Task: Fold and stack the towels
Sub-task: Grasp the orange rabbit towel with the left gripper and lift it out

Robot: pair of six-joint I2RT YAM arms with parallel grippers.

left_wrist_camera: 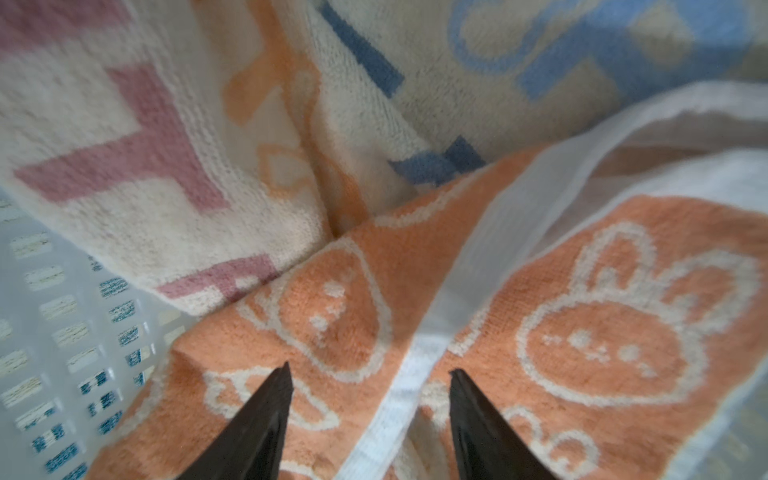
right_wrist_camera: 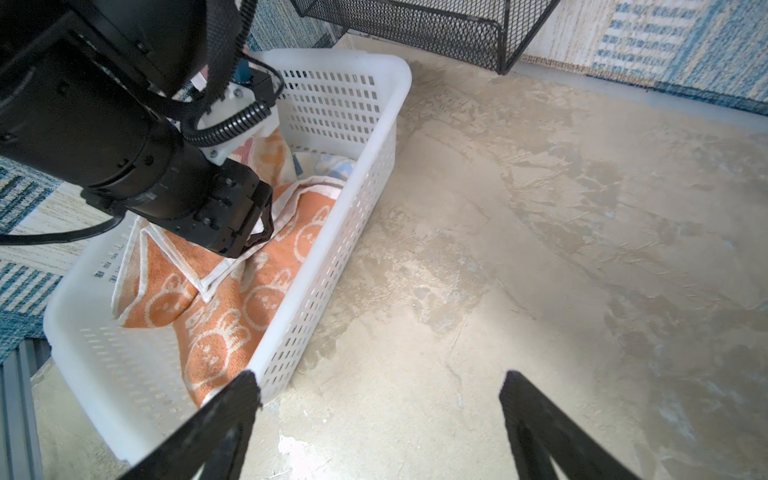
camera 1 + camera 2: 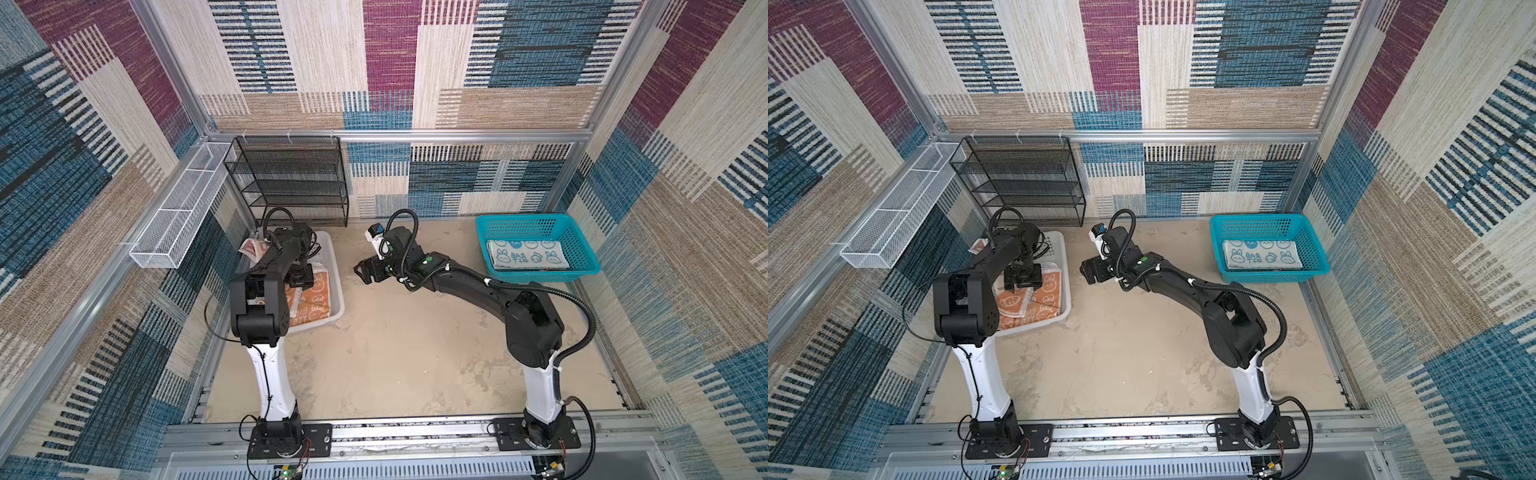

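A folded cream blue-rabbit terry towel [image 3: 527, 254] is lying in the teal plastic basket [image 3: 519, 224]. The orange rabbit towel [image 1: 602, 332] and lettered cream towel [image 1: 145, 158] are waiting, crumpled, in the white slotted basket [image 2: 374, 166]. There the half-open left gripper [image 1: 370, 370] is straddling the orange hem, apparently gripping nothing.

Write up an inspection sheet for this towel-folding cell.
Surface: beige tabletop, mottled stains.
Job's things: blue-rabbit towel folded in teal basket; orange-rabbit towel and lettered towel crumpled in white basket.
Clutter: black mesh rack and white wire tray, both look empty.
Grippers: left gripper inside white basket, fingers apart astride the orange-rabbit towel's white hem; right gripper open over the tabletop, holding nothing.
Cables: corrugated conduit loops off right arm; thin cable hangs beside left arm.
Surroundings: patchwork carpet walls, aluminium frame.
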